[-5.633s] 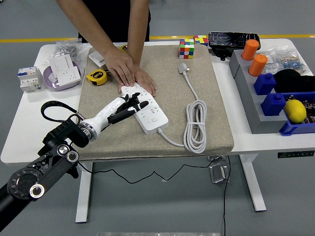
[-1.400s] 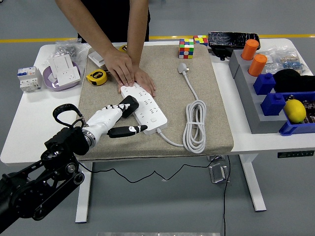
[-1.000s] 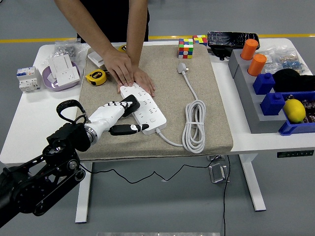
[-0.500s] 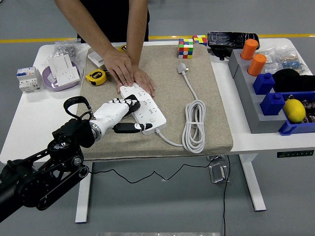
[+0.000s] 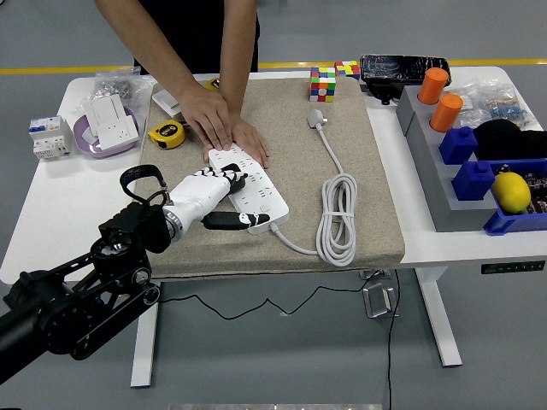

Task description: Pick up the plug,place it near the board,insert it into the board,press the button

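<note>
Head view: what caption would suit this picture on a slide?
Robot's left hand rests its fingers against a white power strip that a person's hands pin to the mat, its plug lying unplugged.

1. Bright, even light from overhead; colours read clearly.
2. Soft, short shadows lie under the white rectangular desk [image 5: 51, 205] and beside the coiled white cable [image 5: 338, 218].
3. Focus is sharp throughout, with no noticeable glare.

Mat: the beige fabric mat [image 5: 282, 128] covers the middle of the white table [image 5: 51, 213].
Board: the white power strip [image 5: 252, 190] lies on the mat's left half.
Cable: the coiled white cable [image 5: 339, 218] lies right of the strip.
Plug: the white plug [image 5: 316, 117] lies behind the coil.
Tape: the yellow tape measure [image 5: 167, 134] sits behind-left of the strip.
</note>
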`<state>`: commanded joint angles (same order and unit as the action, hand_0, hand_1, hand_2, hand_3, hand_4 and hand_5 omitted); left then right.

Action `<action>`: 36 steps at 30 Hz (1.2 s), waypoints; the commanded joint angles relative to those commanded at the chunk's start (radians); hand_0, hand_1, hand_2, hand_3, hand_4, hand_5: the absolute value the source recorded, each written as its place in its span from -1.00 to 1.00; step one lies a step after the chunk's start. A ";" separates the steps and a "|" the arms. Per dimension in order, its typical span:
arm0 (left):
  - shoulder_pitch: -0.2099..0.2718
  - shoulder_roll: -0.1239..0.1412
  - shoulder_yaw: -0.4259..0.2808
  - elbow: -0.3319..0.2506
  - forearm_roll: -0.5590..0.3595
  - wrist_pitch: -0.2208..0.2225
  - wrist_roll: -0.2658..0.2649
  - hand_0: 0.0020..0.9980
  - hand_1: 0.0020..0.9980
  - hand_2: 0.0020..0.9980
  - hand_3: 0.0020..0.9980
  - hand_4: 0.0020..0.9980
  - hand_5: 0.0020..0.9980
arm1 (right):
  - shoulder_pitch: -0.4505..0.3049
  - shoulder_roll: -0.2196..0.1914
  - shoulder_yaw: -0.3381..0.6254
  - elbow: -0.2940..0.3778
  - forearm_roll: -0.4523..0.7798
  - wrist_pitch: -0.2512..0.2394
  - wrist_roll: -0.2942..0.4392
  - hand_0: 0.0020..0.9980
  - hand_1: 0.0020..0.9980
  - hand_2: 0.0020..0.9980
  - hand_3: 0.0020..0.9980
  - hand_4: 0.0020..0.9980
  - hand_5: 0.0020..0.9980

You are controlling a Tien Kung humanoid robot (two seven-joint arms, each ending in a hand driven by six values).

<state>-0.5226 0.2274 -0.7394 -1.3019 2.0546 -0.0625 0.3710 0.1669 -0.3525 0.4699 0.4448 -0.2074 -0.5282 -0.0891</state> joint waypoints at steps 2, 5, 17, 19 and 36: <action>-0.006 -0.002 0.005 0.003 0.005 -0.001 -0.001 1.00 1.00 1.00 0.95 1.00 1.00 | 0.000 -0.001 -0.003 -0.001 0.001 0.000 0.000 0.87 0.80 0.65 0.64 1.00 1.00; -0.013 -0.005 0.011 0.006 0.011 0.000 -0.003 1.00 1.00 1.00 0.95 1.00 1.00 | -0.001 -0.002 -0.005 -0.001 0.003 0.000 -0.001 0.87 0.80 0.65 0.64 1.00 1.00; -0.013 -0.010 0.014 0.023 0.018 0.005 -0.015 1.00 1.00 0.97 0.93 1.00 1.00 | -0.004 -0.002 -0.010 -0.001 0.001 0.001 -0.004 0.87 0.80 0.65 0.64 1.00 1.00; -0.009 -0.008 -0.001 0.020 0.021 0.034 -0.045 1.00 1.00 0.97 0.93 1.00 1.00 | -0.004 -0.001 -0.009 -0.001 0.000 0.002 -0.005 0.87 0.80 0.65 0.64 1.00 1.00; 0.127 -0.029 -0.302 -0.321 -0.353 0.179 -0.165 -0.05 -0.27 -0.31 0.73 0.70 -0.06 | -0.010 0.004 0.001 -0.002 -0.002 0.001 -0.006 0.87 0.80 0.65 0.63 1.00 1.00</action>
<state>-0.3955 0.1983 -1.0418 -1.6232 1.7015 0.1164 0.2061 0.1569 -0.3484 0.4713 0.4430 -0.2097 -0.5270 -0.0954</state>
